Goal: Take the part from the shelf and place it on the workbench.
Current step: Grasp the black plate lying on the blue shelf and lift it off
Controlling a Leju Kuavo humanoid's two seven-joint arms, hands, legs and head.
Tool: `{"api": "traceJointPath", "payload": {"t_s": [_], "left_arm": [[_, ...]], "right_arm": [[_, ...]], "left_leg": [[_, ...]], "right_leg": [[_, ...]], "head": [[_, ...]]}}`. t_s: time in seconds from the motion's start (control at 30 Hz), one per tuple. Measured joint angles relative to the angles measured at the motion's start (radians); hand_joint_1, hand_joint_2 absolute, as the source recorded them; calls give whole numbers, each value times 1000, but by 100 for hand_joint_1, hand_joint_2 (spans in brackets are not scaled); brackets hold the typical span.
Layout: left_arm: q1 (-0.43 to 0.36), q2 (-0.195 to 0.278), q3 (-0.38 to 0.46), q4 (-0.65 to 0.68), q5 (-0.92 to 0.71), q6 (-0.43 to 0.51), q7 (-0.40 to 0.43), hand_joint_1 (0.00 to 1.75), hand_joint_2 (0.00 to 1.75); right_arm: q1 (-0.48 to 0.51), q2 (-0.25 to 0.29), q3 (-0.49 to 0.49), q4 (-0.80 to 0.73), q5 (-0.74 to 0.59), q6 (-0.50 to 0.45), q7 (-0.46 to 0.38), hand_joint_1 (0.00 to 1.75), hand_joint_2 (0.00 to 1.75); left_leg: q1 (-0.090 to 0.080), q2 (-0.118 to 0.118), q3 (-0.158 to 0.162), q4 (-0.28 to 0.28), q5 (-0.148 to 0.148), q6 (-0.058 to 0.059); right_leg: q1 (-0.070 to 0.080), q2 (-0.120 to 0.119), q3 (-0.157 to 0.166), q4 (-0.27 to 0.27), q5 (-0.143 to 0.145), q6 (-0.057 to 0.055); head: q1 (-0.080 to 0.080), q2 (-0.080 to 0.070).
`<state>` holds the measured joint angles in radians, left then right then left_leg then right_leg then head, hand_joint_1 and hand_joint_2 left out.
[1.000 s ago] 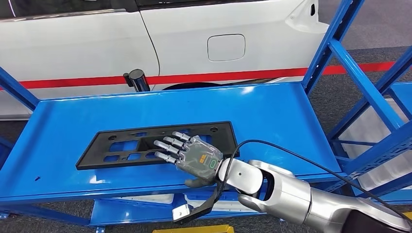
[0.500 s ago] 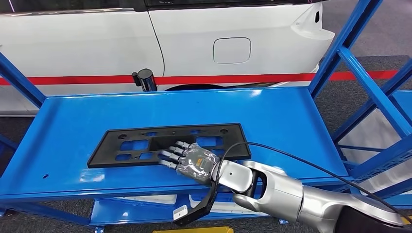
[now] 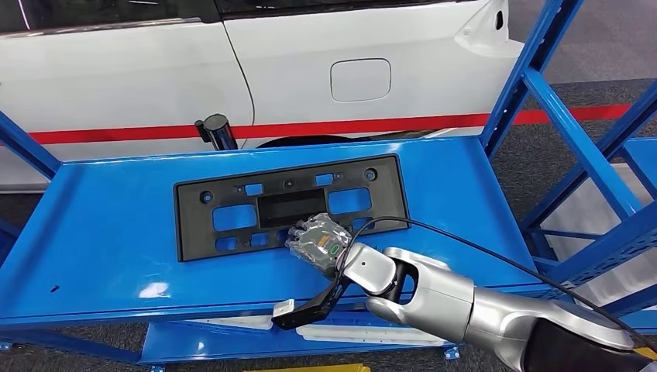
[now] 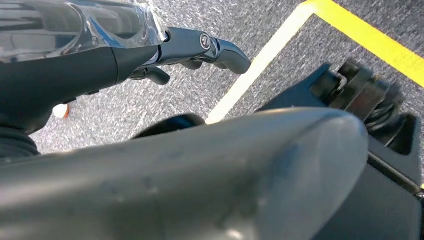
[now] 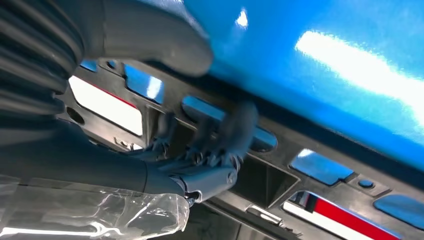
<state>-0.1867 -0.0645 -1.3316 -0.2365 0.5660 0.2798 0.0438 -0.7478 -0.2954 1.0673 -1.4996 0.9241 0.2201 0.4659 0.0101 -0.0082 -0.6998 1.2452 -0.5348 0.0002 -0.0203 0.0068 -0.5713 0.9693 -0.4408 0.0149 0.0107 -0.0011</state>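
The part has tilted up off the shelf, its near edge gripped by the right robot hand.

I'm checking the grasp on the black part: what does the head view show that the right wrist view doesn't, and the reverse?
Head view alone: the whole black part tilted up off the blue shelf, the white car behind, and the right hand's back. Right wrist view alone: dark fingers hooked through an opening, thumb over the part's edge. Both: hand on part, blue shelf.
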Motion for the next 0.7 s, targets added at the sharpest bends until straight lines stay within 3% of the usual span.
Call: {"api": "traceJointPath", "payload": {"t_s": [0.1, 0.17, 0.27, 0.3, 0.33, 0.4, 0.43, 0.47, 0.5, 0.57, 0.6, 0.63, 0.7], "left_arm": [[-2, 0, 0, 0, 0, 0, -3, 0, 0], [-4, 0, 1, 0, 0, 0, -4, 0, 0], [-2, 0, 1, 0, 0, 0, -6, 0, 0], [-3, 0, 1, 0, 0, 0, -7, 0, 0], [-4, -1, 2, 0, 0, 0, -8, 0, 0], [-5, -2, 2, 0, -1, 0, -8, 0, 0], [-4, -2, 2, 0, -1, 0, -8, 0, 0], [-4, -2, 2, 0, -1, 0, -8, 0, 0], [-3, -2, 3, 0, -1, 0, -8, 0, 0], [-3, -3, 4, 0, -1, 0, -8, 0, 0], [-4, -3, 5, 0, -1, 0, -9, 0, 0], [-4, -3, 6, 0, -1, 1, -9, 0, 0], [-4, -3, 9, 0, 0, 1, -10, 0, 0]], "right_arm": [[-2, 2, -1, 7, -8, 0, 1, 175, 175], [-4, 3, -2, 11, -12, 0, 2, 175, 175], [-5, 4, -3, 17, -14, -1, 3, 175, 175], [-6, 4, -4, 18, -15, -2, 2, 175, 175], [-6, 4, -4, 20, -16, -2, 2, 175, 175], [-5, 4, -3, 23, -20, -6, 1, 175, 175], [-3, 4, -3, 24, -22, -9, 1, 175, 175], [-2, 4, -3, 25, -24, -13, 1, 175, 175], [-1, 4, -3, 25, -26, -18, 1, 175, 175], [-1, 4, -4, 25, -27, -30, 0, 175, 175], [-2, 4, -4, 25, -27, -35, 0, 160, 175], [-3, 5, -5, 25, -27, -39, 0, 124, 175], [-3, 6, -5, 24, -27, -54, -4, 37, 175]], "left_leg": [[-4, 0, 101, -218, 101, 17], [-12, 0, 135, -294, 122, 25], [-14, 0, 142, -308, 127, 34], [-11, 1, 146, -314, 130, 39], [-7, 2, 151, -321, 133, 44], [-7, 3, 153, -323, 134, 49], [-7, 3, 153, -323, 134, 50], [-7, 3, 153, -323, 133, 50], [-7, 2, 155, -322, 132, 50], [-5, -1, 159, -319, 128, 45], [-6, -2, 158, -314, 123, 39], [-8, -2, 157, -310, 120, 34], [-11, -2, 152, -305, 117, 26]], "right_leg": [[2, 1, 6, 0, -4, 3], [2, 2, 4, 0, -5, 10], [2, 2, 6, -4, -7, 25], [3, 1, 0, 12, -20, 29], [4, 1, -15, 49, -44, 32], [4, -1, -79, 185, -111, 34], [4, -1, -112, 251, -134, 35], [4, -1, -132, 288, -139, 36], [3, -1, -132, 284, -123, 37], [-1, -2, -75, 160, -50, 38], [-2, -3, -41, 87, -21, 38], [-2, -3, -16, 34, -3, 36], [1, 0, -5, 1, 1, 28]], "head": [[0, 0], [0, 0], [1, 0], [2, 0], [3, 0], [4, 0], [4, 0], [4, 0], [4, 0], [4, 0], [4, 0], [4, 0], [3, 0]]}}
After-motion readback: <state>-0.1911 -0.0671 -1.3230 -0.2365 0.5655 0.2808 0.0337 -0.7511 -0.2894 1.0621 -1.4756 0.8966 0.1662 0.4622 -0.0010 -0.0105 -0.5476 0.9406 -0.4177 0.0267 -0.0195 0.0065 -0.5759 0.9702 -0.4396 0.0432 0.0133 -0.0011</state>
